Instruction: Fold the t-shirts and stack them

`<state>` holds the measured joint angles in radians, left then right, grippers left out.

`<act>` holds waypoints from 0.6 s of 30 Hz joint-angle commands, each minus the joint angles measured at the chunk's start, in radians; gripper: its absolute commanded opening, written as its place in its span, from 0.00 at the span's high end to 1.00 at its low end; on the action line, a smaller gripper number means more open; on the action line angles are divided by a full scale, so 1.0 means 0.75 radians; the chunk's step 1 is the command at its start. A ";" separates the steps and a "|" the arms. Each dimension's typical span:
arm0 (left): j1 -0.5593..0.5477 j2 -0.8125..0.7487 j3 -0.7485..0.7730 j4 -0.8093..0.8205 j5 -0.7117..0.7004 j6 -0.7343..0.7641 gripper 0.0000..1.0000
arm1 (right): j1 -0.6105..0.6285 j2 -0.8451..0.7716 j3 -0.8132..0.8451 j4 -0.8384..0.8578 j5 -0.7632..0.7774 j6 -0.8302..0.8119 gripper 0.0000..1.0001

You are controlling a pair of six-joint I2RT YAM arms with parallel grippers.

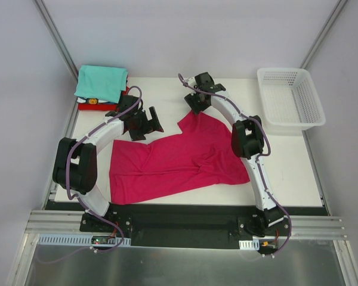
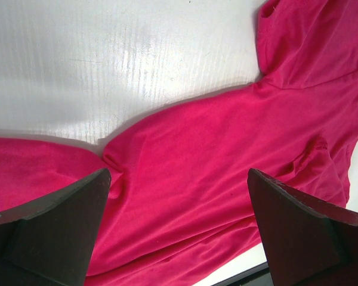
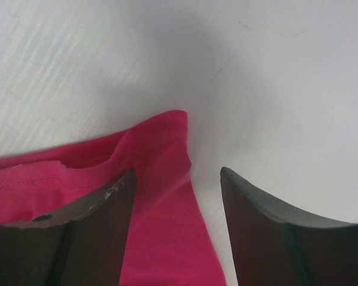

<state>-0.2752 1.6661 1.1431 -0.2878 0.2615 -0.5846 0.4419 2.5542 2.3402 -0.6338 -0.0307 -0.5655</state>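
A large magenta-pink t-shirt (image 1: pixel 179 161) lies rumpled and spread across the middle of the white table (image 1: pixel 286 161). At the back left is a stack of folded t-shirts, a teal one (image 1: pixel 101 82) on top and a red one (image 1: pixel 93 102) under it. My left gripper (image 1: pixel 144 122) hovers open above the pink shirt's upper left part; in the left wrist view its jaws (image 2: pixel 179 176) stand wide over the pink shirt (image 2: pixel 227 155). My right gripper (image 1: pixel 197 107) is low at the shirt's far corner. In the right wrist view, a pink sleeve corner (image 3: pixel 161 143) lies between its parted fingers (image 3: pixel 178 173).
A white plastic mesh basket (image 1: pixel 289 98) stands at the back right of the table. Bare white table (image 3: pixel 274 71) lies beyond the shirt's corner. Grey walls enclose the sides, and a black rail (image 1: pixel 179 217) runs along the near edge.
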 commanded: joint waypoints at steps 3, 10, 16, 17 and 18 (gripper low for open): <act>-0.005 -0.015 0.038 0.018 0.026 -0.010 0.01 | -0.004 -0.004 0.064 0.031 0.020 0.003 0.50; -0.005 -0.004 0.039 0.018 0.030 -0.010 0.01 | -0.002 -0.004 0.062 0.049 0.018 0.003 0.62; -0.005 0.002 0.038 0.018 0.030 -0.010 0.01 | -0.004 0.016 0.103 0.047 0.022 0.003 0.77; -0.005 0.004 0.038 0.018 0.030 -0.010 0.01 | -0.004 0.016 0.103 0.049 0.023 0.005 0.85; -0.005 0.006 0.038 0.018 0.030 -0.010 0.01 | -0.004 0.016 0.103 0.051 0.025 0.005 0.90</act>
<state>-0.2752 1.6665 1.1431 -0.2867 0.2661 -0.5854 0.4419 2.5626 2.3634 -0.6136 -0.0292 -0.5640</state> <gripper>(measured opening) 0.992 0.184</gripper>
